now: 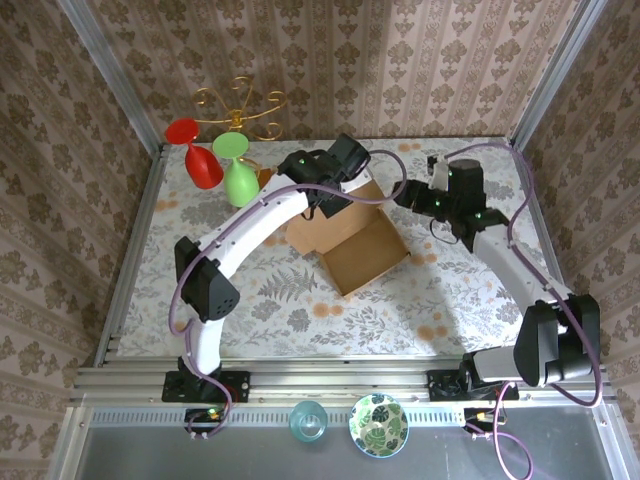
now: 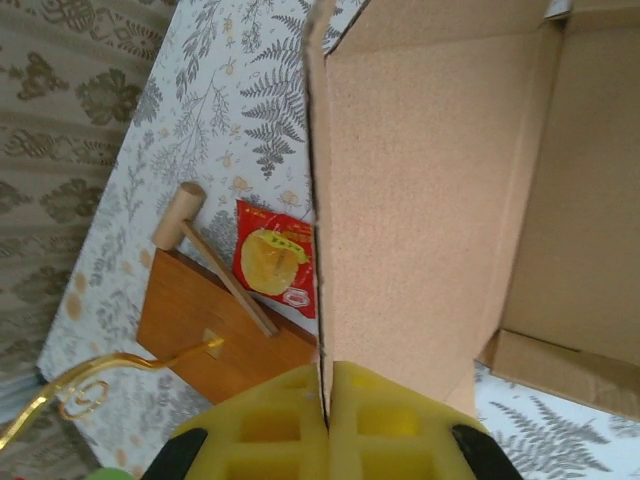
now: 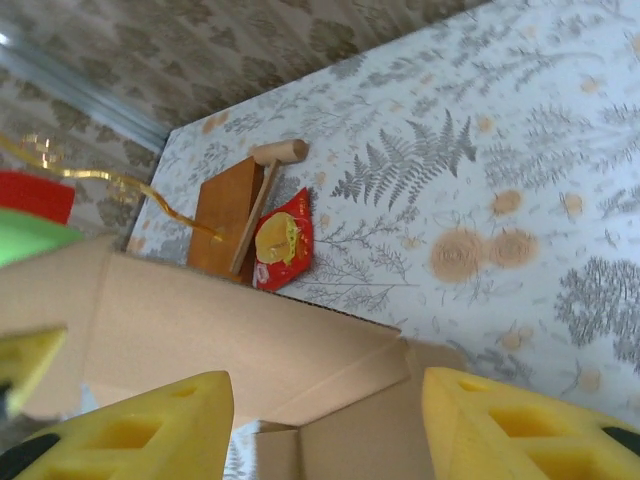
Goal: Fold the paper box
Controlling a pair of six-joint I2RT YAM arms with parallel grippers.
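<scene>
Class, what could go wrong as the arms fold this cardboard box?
The left gripper pinches only a thin panel edge of the paper box, so it may slip. The right gripper is open, so the box could slide. A swung panel might knock the red packet or mallet beside it.

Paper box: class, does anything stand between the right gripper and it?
Nothing visible does. The open right gripper faces the paper box directly, with bare cardboard just beyond its fingers. The left gripper, shut on the box's upright wall, is off to one side.
</scene>
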